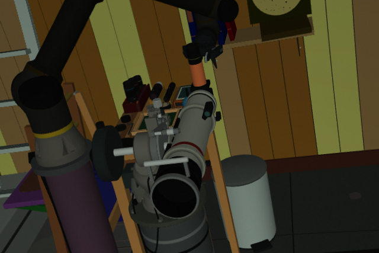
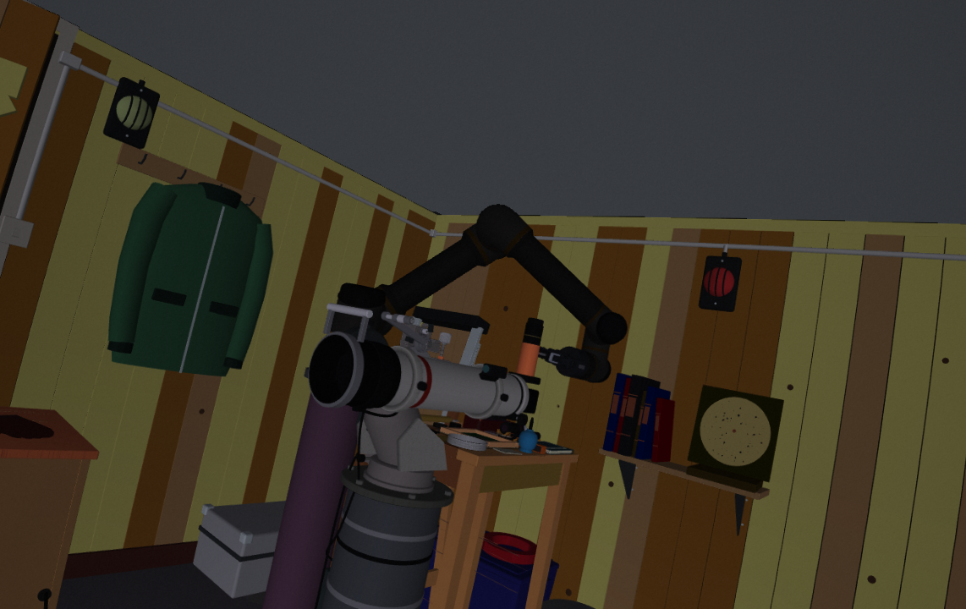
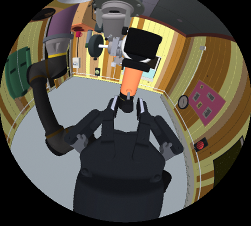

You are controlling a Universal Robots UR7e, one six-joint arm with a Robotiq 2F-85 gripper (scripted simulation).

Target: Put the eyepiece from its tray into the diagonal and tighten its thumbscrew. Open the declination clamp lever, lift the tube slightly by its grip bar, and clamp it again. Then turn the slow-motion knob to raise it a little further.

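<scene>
The orange eyepiece (image 1: 197,74) (image 2: 527,356) (image 3: 130,80) stands upright in the black diagonal (image 1: 200,87) (image 3: 142,43) at the rear end of the white telescope tube (image 1: 186,134) (image 2: 449,382). My gripper (image 1: 211,54) (image 2: 551,354) (image 3: 127,105) is open beside the eyepiece's dark top cap and holds nothing. The empty green-lined tray (image 1: 157,121) lies on the table behind the mount. The white grip bar (image 1: 165,162) crosses the tube near its front, and the clamp lever (image 1: 163,133) sits on the mount head.
Behind the work a wooden table (image 1: 147,112) (image 2: 506,454) carries spare eyepieces and small gear, with a plank wall and a book shelf (image 1: 269,36) beyond. A white pedal bin (image 1: 248,201) stands right of the pier, and my purple pedestal (image 1: 76,207) stands to the left.
</scene>
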